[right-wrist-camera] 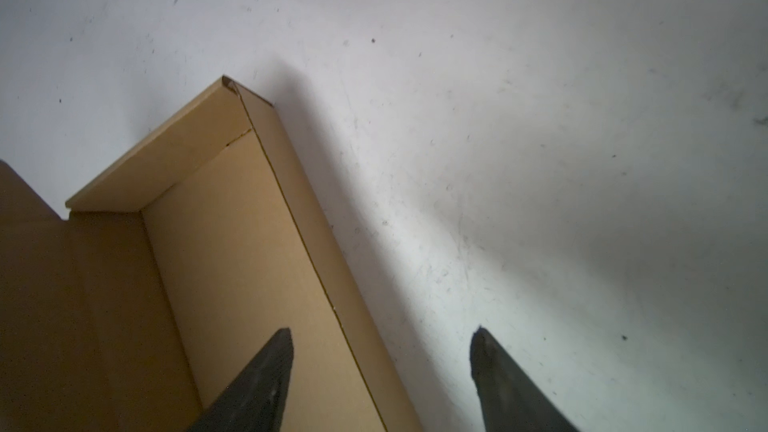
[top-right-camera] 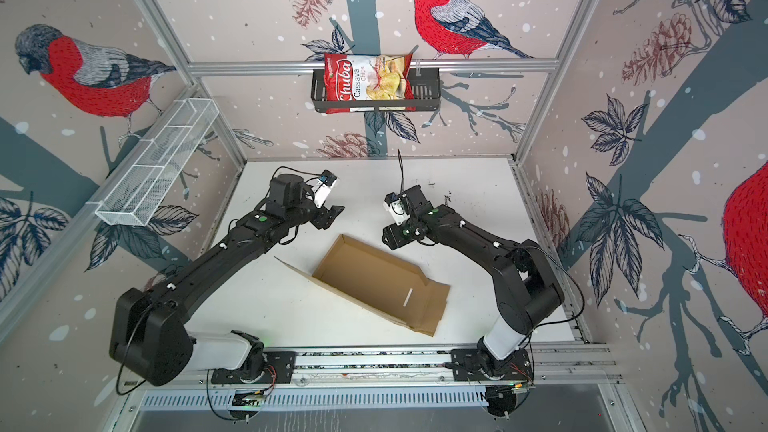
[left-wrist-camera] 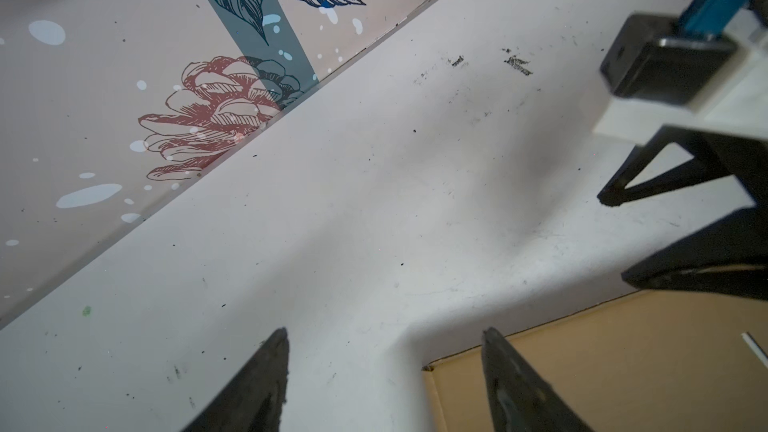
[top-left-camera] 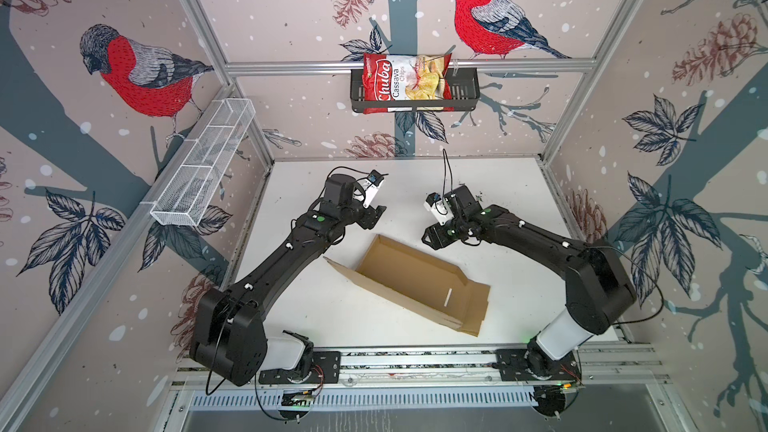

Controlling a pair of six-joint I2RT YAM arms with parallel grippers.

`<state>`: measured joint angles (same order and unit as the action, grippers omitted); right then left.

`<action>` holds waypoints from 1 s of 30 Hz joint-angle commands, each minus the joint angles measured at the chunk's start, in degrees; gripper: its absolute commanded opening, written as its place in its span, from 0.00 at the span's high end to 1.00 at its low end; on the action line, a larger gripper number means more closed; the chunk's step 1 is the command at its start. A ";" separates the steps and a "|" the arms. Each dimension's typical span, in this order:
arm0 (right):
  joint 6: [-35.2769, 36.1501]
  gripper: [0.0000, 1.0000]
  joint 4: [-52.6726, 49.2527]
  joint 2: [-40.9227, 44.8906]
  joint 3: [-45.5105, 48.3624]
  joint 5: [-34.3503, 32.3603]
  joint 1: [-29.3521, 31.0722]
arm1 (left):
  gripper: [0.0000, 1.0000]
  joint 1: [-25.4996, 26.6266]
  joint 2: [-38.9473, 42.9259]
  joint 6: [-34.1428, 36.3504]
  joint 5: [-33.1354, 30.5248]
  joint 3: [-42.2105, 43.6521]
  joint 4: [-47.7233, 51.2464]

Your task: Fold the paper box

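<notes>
Paper box lay diagonally, far corner between left gripper and right gripper, right nearer. Both gaped, holding nothing.

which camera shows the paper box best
Both top views: the whole paper box shows, some walls raised, one end flat. The right wrist view shows only one raised corner; the left wrist view only a cropped edge.

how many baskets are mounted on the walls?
2: a white wire basket on the left wall, and a black basket on the back wall rail, holding a red chips bag. None looks hidden.
</notes>
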<state>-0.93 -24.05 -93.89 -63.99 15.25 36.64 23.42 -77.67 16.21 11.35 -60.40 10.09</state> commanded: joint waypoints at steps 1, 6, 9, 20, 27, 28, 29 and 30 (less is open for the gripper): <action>4.60 0.28 0.29 -1.20 1.24 -0.67 0.97 | 0.28 -0.22 0.68 -2.68 1.68 0.12 -2.75; 8.09 0.28 -1.56 -7.43 -1.13 -9.97 4.70 | 0.28 -0.39 0.76 -2.07 1.52 0.01 -2.88; 9.17 0.30 -0.73 -10.17 -2.23 -14.94 5.95 | 0.28 -0.48 1.28 -2.29 0.80 0.57 -3.44; 15.45 0.70 3.99 -12.50 -1.81 -21.76 8.21 | 0.31 -3.32 3.49 -5.96 -0.82 0.82 -6.02; 21.68 0.93 9.24 -8.31 -1.20 -30.96 10.10 | 0.41 -6.57 3.73 -12.07 -5.80 -0.33 -7.35; 23.45 0.94 10.47 -7.38 -0.90 -32.74 10.43 | 0.42 -7.30 3.75 -13.16 -6.67 -0.56 -7.53; 24.90 0.96 11.54 -6.89 -0.80 -34.23 10.70 | 0.43 -7.86 3.80 -14.01 -7.35 -0.71 -7.60; 26.54 0.97 12.43 -6.30 -0.86 -35.64 10.94 | 0.43 -8.54 3.83 -14.94 -7.88 -0.78 -7.79</action>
<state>19.77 -16.67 -101.45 -65.06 -13.65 46.96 15.97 -74.28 5.32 6.70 -60.51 5.52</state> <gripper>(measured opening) 0.049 0.573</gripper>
